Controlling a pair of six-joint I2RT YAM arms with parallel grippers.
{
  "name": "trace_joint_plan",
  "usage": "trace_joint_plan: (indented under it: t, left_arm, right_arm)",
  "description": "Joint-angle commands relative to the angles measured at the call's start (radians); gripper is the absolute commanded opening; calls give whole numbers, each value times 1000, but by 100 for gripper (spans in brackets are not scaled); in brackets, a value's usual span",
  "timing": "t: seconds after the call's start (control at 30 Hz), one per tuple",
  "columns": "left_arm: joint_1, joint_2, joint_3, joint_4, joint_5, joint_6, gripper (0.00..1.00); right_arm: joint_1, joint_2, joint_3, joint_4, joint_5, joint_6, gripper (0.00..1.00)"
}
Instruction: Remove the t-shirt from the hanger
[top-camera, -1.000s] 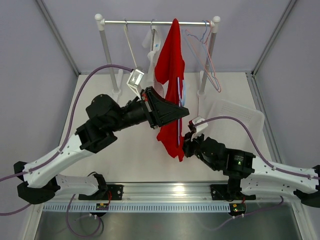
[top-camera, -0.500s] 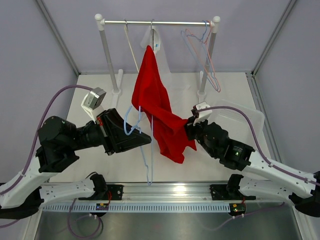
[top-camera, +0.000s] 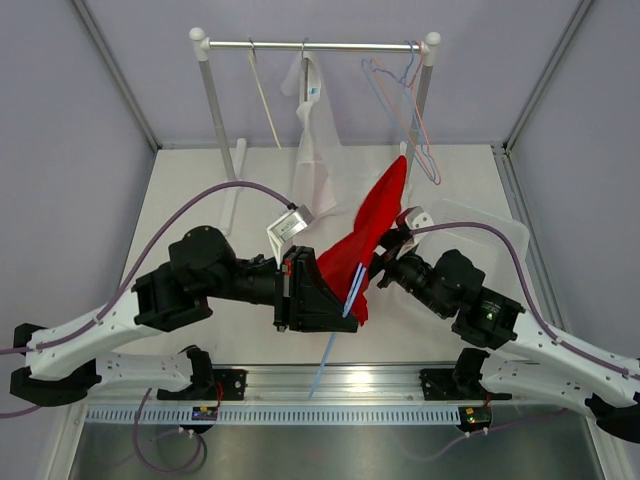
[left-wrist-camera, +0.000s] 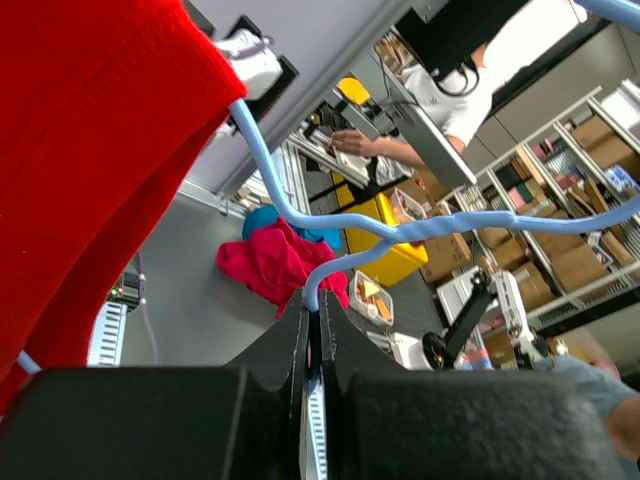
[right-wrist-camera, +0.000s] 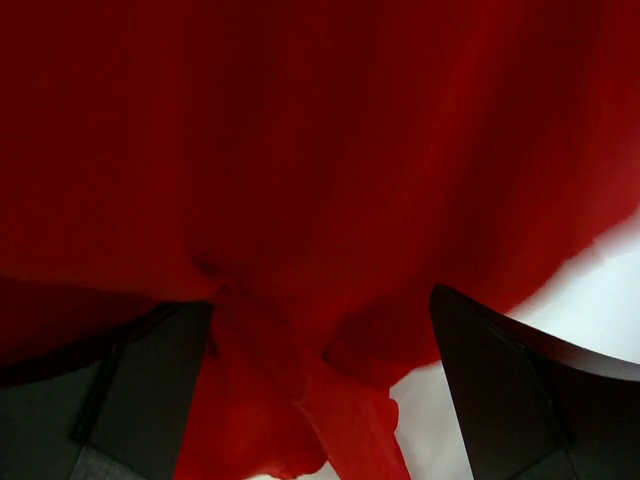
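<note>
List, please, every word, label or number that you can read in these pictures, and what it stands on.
No text is readable in any view.
Tag on the white garment: a blue mark, too small to read.
Cardboard boxes behind, left wrist view: any print is blurred.

One red t-shirt (top-camera: 380, 215), one rack (top-camera: 315, 44), one bin (top-camera: 490, 235), perhaps five hangers (left-wrist-camera: 450, 222).

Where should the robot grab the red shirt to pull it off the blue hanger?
Probably the bunched fold of the shirt, coming from the right, away from the hanger. That fold hangs between the right tool's open fingers.
</note>
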Motion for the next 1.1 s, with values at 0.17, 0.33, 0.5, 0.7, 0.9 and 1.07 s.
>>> trace_joint_plan:
  t: [0.17,0.33,0.5,0.7,0.9,1.07]
  left_arm:
    - [-90,-43,47,76,52,65,0]
    - [-129,-93,-8,73,11,74,0]
    - [-129,-167,-82,72,-36,60,0]
    - [-130,-282,-151,35,-121,74,0]
    - [-129,-351,-200,-85,-211,109,0]
    - [-130,-394,-305,-137,-211,116,0]
  right_arm:
    - [-7,-68,-54,171,-57,-62,99]
    - [-13,-93,-82,275,-79,-57,79]
    - [-20,-97,-65,327,-82,-42,16]
    - [-20,-143,-65,309,-57,-13,0]
    - [-20,-142,66,206,159,-77,0]
    - [-35,16,390,67,382,-261,0]
